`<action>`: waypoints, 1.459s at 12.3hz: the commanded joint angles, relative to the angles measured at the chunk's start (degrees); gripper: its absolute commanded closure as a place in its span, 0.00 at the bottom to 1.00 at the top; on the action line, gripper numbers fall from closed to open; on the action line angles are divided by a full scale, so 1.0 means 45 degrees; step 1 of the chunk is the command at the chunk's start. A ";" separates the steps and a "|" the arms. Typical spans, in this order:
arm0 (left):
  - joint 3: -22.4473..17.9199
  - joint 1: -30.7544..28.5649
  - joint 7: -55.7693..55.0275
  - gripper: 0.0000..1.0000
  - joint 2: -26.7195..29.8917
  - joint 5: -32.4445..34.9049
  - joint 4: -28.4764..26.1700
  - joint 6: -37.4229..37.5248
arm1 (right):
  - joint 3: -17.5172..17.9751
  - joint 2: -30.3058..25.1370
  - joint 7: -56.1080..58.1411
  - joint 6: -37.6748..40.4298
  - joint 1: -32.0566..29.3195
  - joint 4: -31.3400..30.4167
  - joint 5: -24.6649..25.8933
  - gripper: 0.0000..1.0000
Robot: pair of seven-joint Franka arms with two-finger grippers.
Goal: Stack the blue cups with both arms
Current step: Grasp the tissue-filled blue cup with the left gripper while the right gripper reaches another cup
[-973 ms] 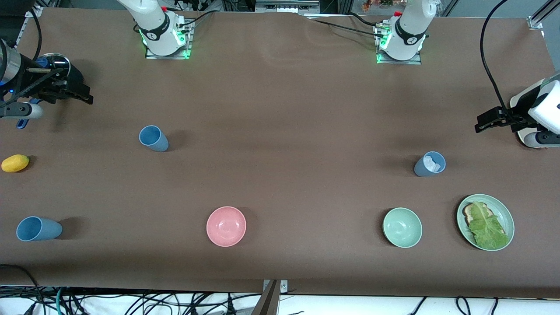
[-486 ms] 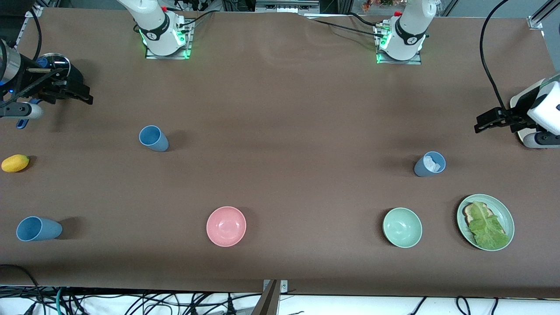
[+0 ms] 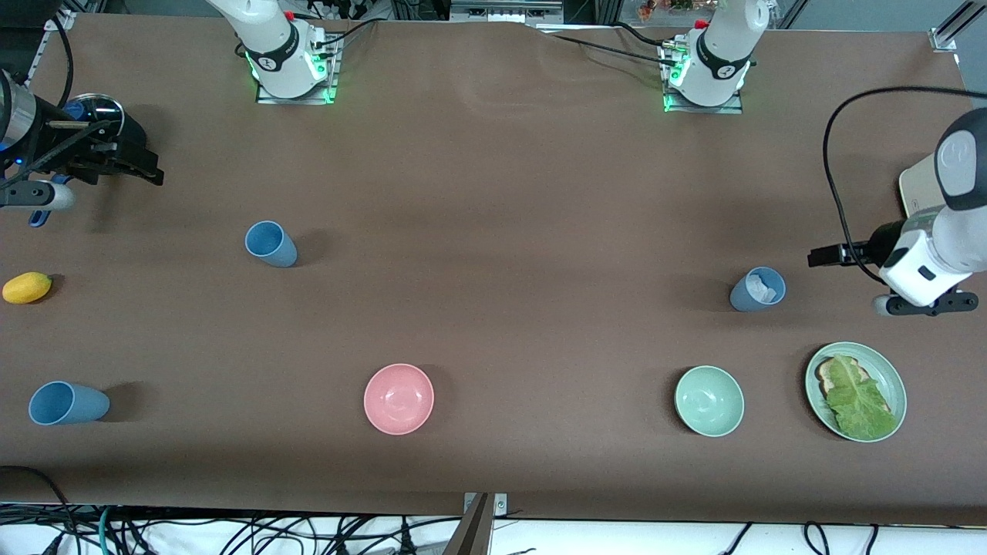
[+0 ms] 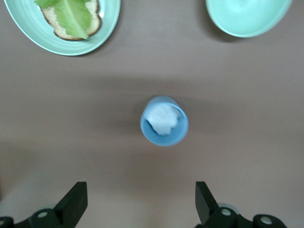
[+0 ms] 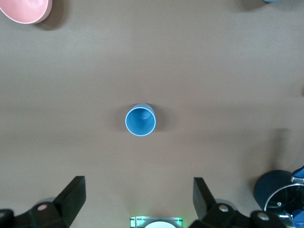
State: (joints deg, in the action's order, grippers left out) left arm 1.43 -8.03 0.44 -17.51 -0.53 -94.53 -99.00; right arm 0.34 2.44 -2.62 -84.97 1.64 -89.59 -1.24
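- I had the left gripper point(image 3: 819, 256) up over the table point(image 3: 493, 193) at the left arm's end, beside the grey-blue cup point(image 3: 757, 289); its fingers point(image 4: 73, 202) stood released, wide apart, with nothing between them.
- That grey-blue cup stood upright with something white and crumpled inside it point(image 4: 163, 118); I could not tell what it was.
- Nearer the front camera than that cup I saw the mint-green bowl point(image 3: 709, 400) and, beside it toward the left arm's end, a green plate point(image 3: 894, 385) holding bread with a lettuce leaf point(image 3: 857, 397) on top.
- The right gripper point(image 3: 150, 171) waited over the right arm's end of the table, fingers point(image 5: 71, 194) spread and holding nothing.
- A sky-blue cup point(image 3: 270, 243) stood upright on bare table, well apart from everything, in the right wrist view at point(image 5: 140, 119).
- Another blue cup point(image 3: 65, 403) was nearer the front camera, at the right arm's end.
- A small yellow object point(image 3: 27, 287) lay between that cup and the right gripper.
- The pink bowl point(image 3: 399, 398) sat mid-table, near the front edge.
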 commanded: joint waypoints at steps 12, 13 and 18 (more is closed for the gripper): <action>0.0131 -0.0520 0.1094 0.00 -0.0209 -0.0154 -0.4795 -0.5852 | 0.0002 0.1077 0.0114 -0.1060 -0.0189 0.0337 -0.0408 0.00; 0.0132 -0.0442 0.0978 0.00 -0.0423 -0.0213 -0.4737 -0.5852 | 0.0021 0.1350 0.0114 -0.1059 -0.0170 0.0338 -0.0311 0.00; 0.0132 -0.0383 0.0919 0.76 -0.0640 -0.0253 -0.4561 -0.5833 | 0.0021 0.2524 0.0698 -0.1001 -0.0111 0.0105 -0.0232 0.00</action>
State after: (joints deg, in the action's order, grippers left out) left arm 2.02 -9.87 3.93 -20.28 -0.56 -115.74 -125.03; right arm 0.12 13.24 -1.50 -90.48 1.56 -89.68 -2.06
